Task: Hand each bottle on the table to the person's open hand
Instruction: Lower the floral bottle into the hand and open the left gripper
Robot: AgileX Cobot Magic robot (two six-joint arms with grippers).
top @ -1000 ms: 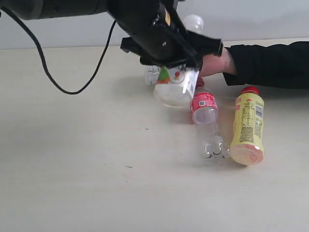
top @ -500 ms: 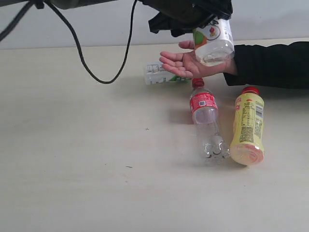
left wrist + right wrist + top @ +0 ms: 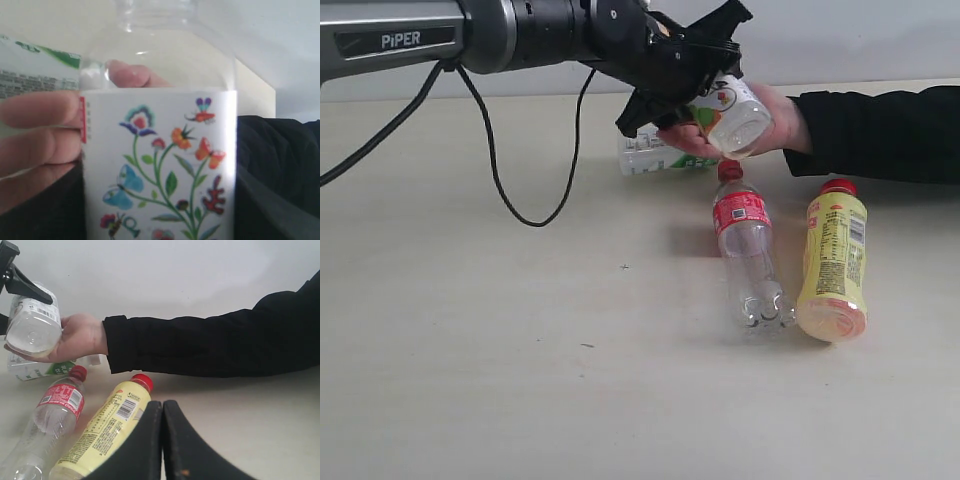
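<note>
**Left arm.** The left gripper (image 3: 700,75) reaches across to the far right of centre. Its jaws bracket the clear plastic bottle with a floral white label (image 3: 735,118), one above the body and one below, and appear to be clamped on it. The bottle is tilted, base toward the near right. It lies in the person's open hand (image 3: 778,122), which is palm up at the end of a black sleeve (image 3: 880,135). In the left wrist view the person's fingers lie behind the bottle and stick out to its left. The grip sits on the upper body, probably so that the base can settle into the palm before the jaws let go.

**Right arm.** The right gripper (image 3: 162,407) is clenched, finger against finger, and holds nothing. It hangs near the right side, apart from the handover, which keeps it out of the left arm's way.

**Bottles not yet handed over.** Three lie on their sides on the pale beige table (image 3: 520,350):
- The clear bottle with a green-white label (image 3: 650,155) lies just left of the hand, partly hidden by it.
- The clear bottle with a red label and red cap (image 3: 748,255) lies just near of the hand, cap toward it.
- The yellow bottle with a red cap (image 3: 832,265) lies just beside the red-label bottle, on its right.

**Status.** The first of four transfers is at the release stage. The jaws should open only once the palm bears the weight.
</note>
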